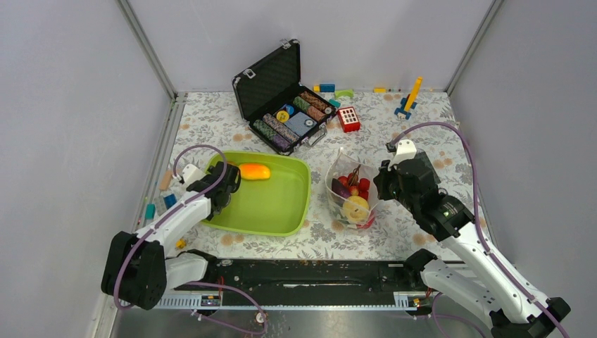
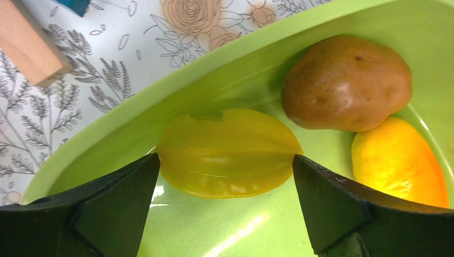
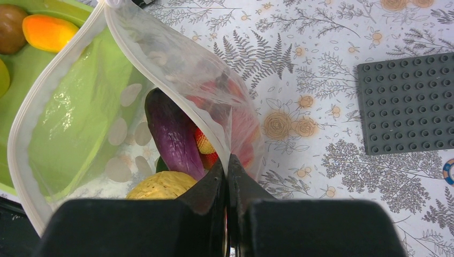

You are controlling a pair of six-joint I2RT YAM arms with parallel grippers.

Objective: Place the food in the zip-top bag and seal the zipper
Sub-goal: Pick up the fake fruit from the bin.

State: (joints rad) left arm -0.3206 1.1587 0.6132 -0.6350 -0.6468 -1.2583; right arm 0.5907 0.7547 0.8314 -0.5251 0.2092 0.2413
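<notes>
Two robot arms flank a lime-green tray (image 1: 281, 215) on a flower-printed bench (image 1: 211, 120). From overhead, the left gripper (image 1: 229, 184) hangs over the tray's left rim, and only an orange fruit (image 1: 254, 171) shows beside it.

The left wrist camera shows more. The gripper's black fingers (image 2: 115, 198) are spread wide to either side of a yellow star fruit (image 2: 227, 152) lying in the tray's corner. Whether they touch it cannot be told. A brown fruit (image 2: 348, 83) sits just beyond, touching the orange one, and a wooden block (image 2: 29, 48) lies outside the rim.

The zip-top bag (image 1: 338, 167) stands just right of the tray with its mouth gaping. The overhead view shows red berries (image 1: 362, 184) inside it.

The right wrist camera looks straight into the bag. The right gripper (image 3: 227, 160) is pressed together, pinching the bag's near edge. The zipper (image 3: 17, 123) curves open and unsealed around the mouth. A purple eggplant (image 3: 174, 134) leans above a knobbly yellow fruit (image 3: 160, 186), and the tray shows green through the dotted film.

A grey studded plate (image 3: 409, 101) appears in this view, lying on the bench to the right. Only the overhead view shows the open poker chip case (image 1: 281, 105) at the far side.
</notes>
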